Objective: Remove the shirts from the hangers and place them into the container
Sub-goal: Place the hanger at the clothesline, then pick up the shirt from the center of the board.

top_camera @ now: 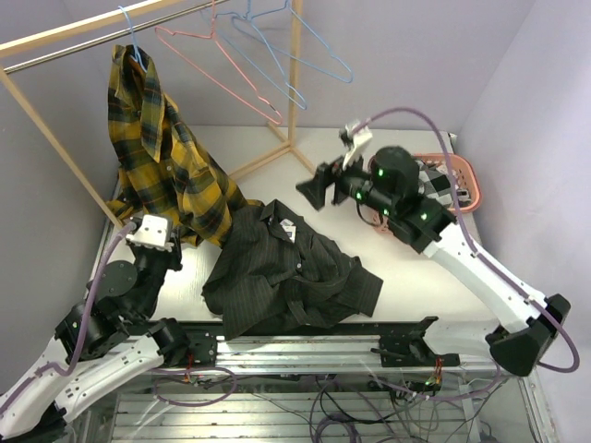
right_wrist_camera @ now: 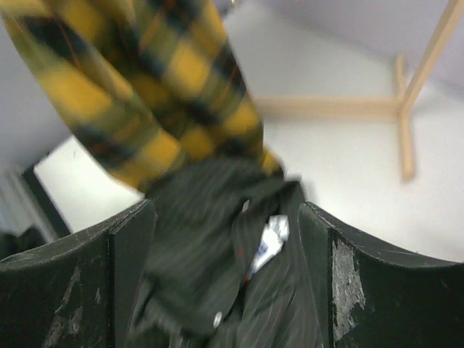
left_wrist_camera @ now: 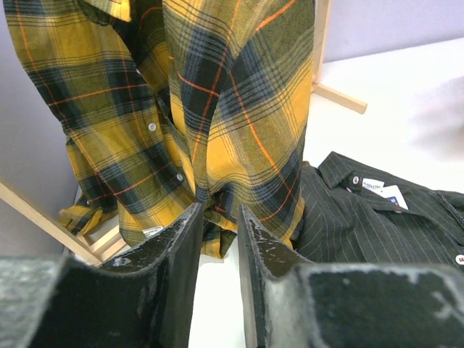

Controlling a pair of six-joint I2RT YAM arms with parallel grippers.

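Top view: the yellow-and-black plaid fabric shirt (top_camera: 157, 152) hangs from a thin light-blue wire hanger (top_camera: 132, 39) on the wooden rack (top_camera: 295, 92), and its hem reaches the white counter (top_camera: 416, 268). The dark charcoal pinstriped shirt (top_camera: 286, 272) lies crumpled on the counter, off any hanger, with its collar toward the rack and one edge touching the plaid hem. A pink wire hanger (top_camera: 217, 69) and bare light-blue hangers (top_camera: 300, 51) hang on the rail. The salmon-pink plastic lattice basket (top_camera: 459, 171) stands at the far right, partly hidden behind the right arm, and black-and-white checked fabric (top_camera: 432, 185) shows inside it. The left tool (top_camera: 150, 231) sits just before the plaid hem. In the left wrist view (left_wrist_camera: 217, 283) its fingers stand a narrow gap apart with nothing between them. The right tool (top_camera: 319, 189) hovers beyond the pinstriped collar. In the right wrist view (right_wrist_camera: 225, 283) its jaws are wide and hold nothing.
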